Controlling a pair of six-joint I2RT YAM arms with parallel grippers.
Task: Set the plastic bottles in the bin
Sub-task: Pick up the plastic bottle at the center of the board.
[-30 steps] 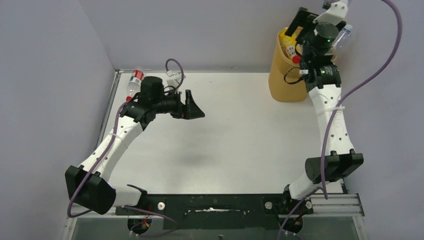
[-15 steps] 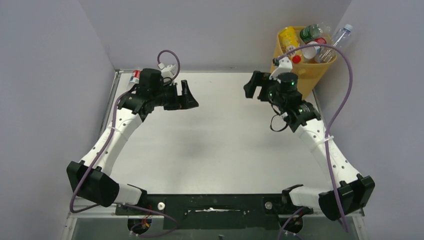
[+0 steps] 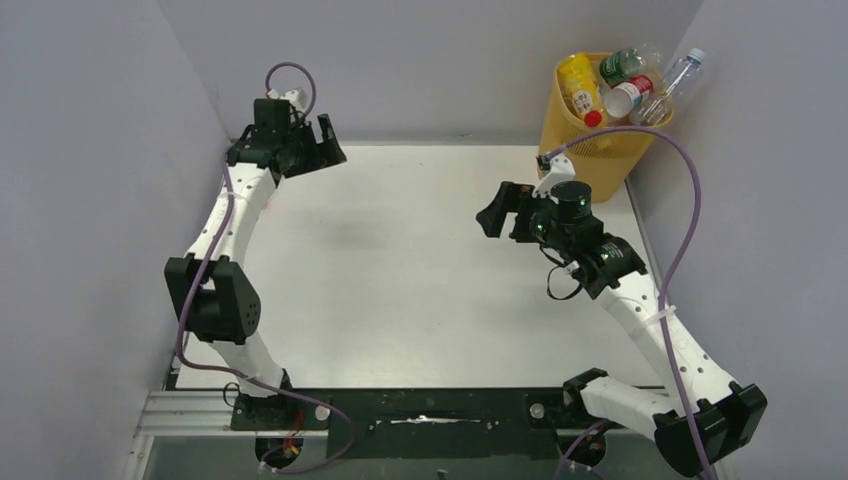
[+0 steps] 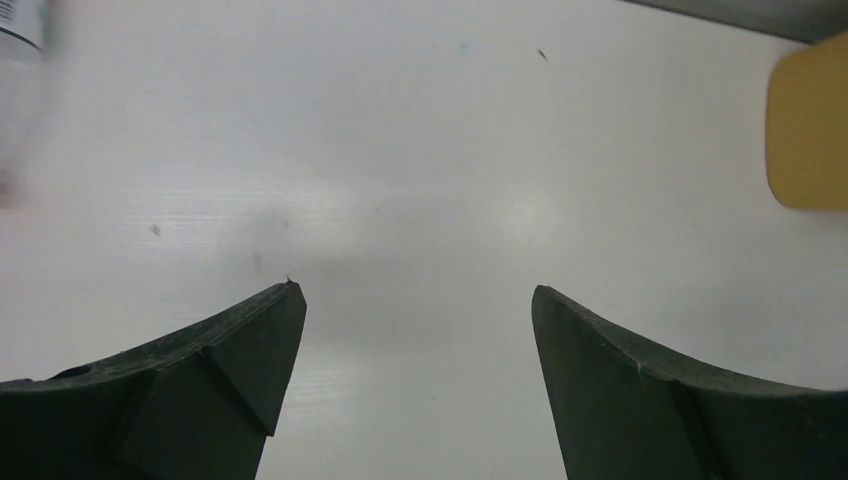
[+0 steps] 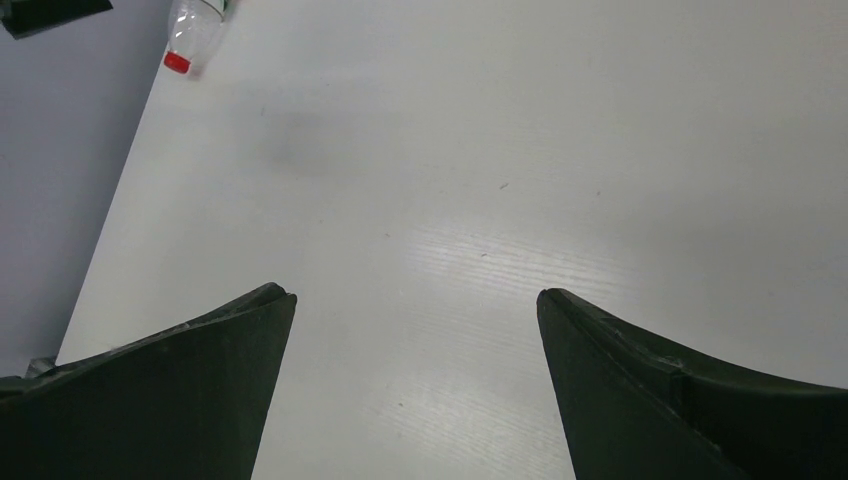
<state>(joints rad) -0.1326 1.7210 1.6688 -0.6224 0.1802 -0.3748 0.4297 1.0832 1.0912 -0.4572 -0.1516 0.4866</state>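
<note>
Item: one bottle (image 5: 190, 35) lay outside bin (image 3: 570, 150). Left gripper (image 3: 322, 152) and right gripper (image 3: 497, 214) gaped empty. Next, probably: left grasps it.

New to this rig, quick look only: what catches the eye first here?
The yellow-orange bin in the far right corner, heaped with plastic bottles above its rim. One clear red-capped bottle lies alone at the far left edge of the table. The left gripper and right gripper both hang open and empty.
</note>
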